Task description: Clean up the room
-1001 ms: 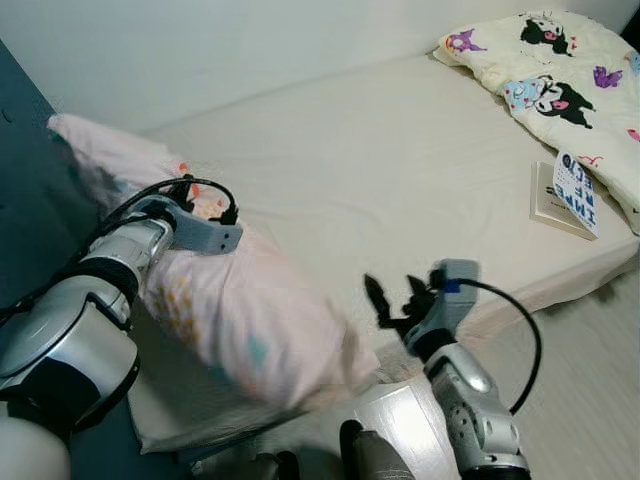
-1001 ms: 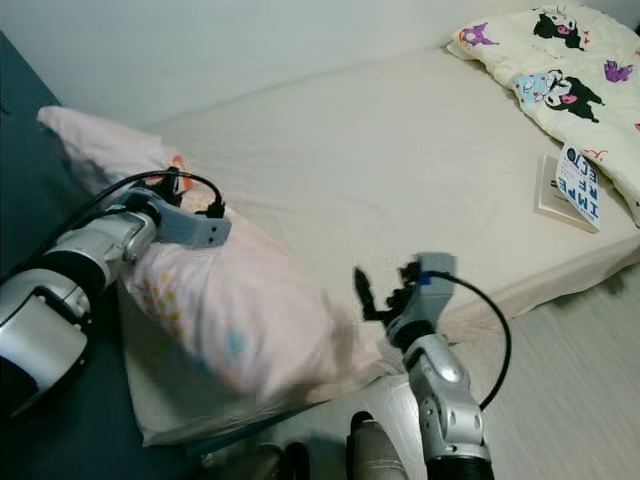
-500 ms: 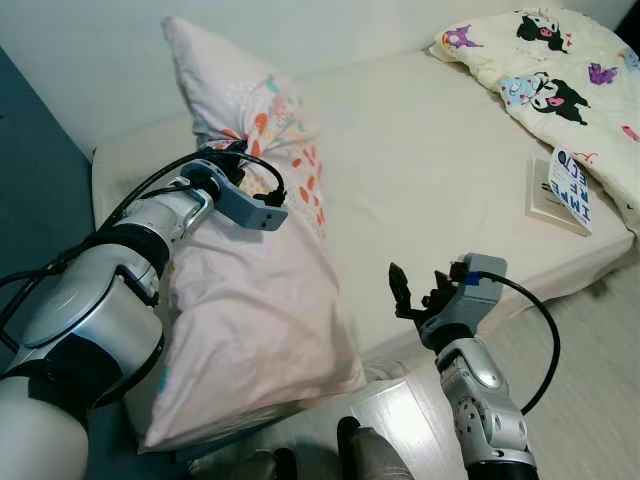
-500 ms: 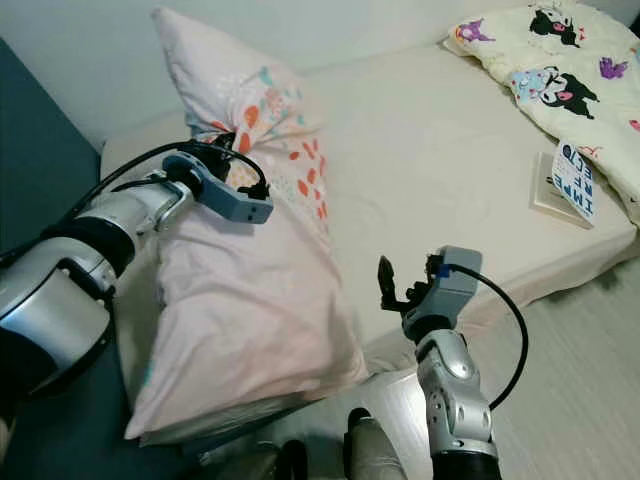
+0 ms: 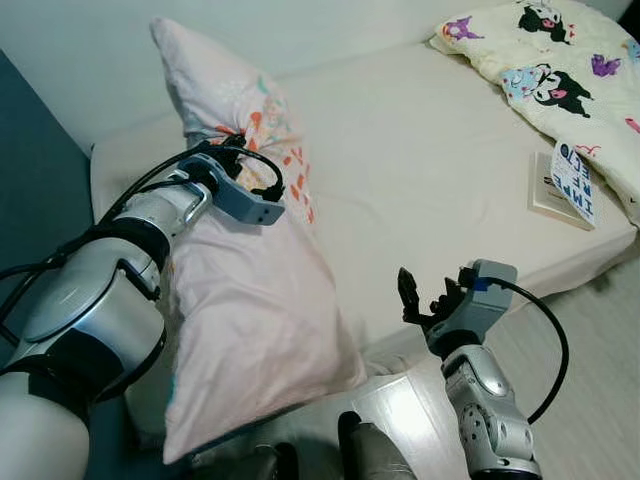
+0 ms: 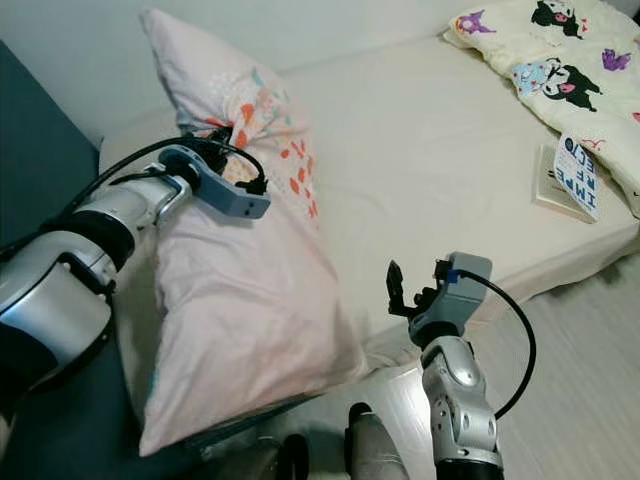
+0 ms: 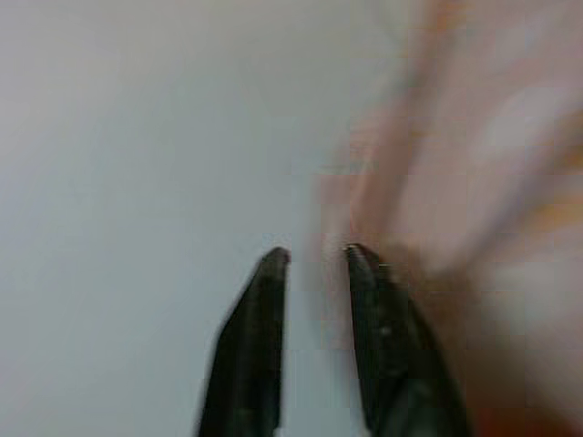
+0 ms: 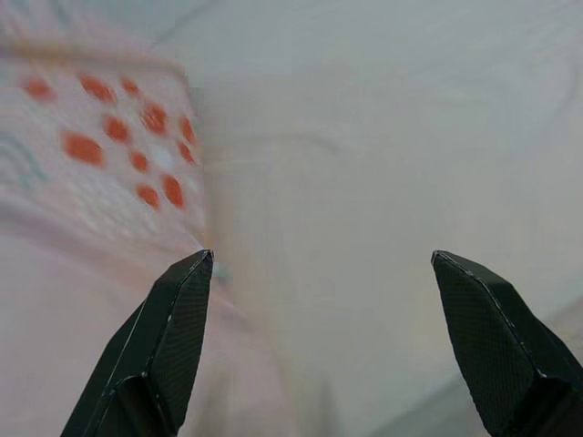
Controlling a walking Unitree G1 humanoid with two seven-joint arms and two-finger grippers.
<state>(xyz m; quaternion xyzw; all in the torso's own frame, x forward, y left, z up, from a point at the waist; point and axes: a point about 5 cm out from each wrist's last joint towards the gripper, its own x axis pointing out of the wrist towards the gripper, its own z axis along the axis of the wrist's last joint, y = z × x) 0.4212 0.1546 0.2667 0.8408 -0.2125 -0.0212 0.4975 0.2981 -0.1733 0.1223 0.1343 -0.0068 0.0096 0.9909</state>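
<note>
From the left eye view you see one pink pillow [image 5: 245, 300] standing tall on the near left corner of the bed [image 5: 420, 190], its lower end hanging past the mattress edge toward the floor. Your left tool [image 5: 232, 150] is buried in a fold near the pillow's upper part, with the fabric bunched around it. Your right tool [image 5: 425, 295] hovers in the air just off the bed's near edge, apart from the pillow. Across the bed lies one cartoon-print blanket [image 5: 560, 70] at the far right corner, and one book [image 5: 565, 190] rests near the right edge, beside the blanket. The middle of the mattress is bare sheet, with room between pillow and book.

The right eye view gives you the same scene, with the pillow [image 6: 240, 300] standing near the dark blue panel and a strip of pale floor [image 6: 580, 400] beside the bed.

The left wrist view shows what the head camera hides: the two fingers [image 7: 260, 355] stand narrow, almost together, with blurred pink fabric pressed against one; you cannot tell how much cloth lies between them.

The right wrist view shows the fingers [image 8: 164, 346] spread wide and holding nothing, with the pillow's orange-spotted cloth and the sheet beyond.
</note>
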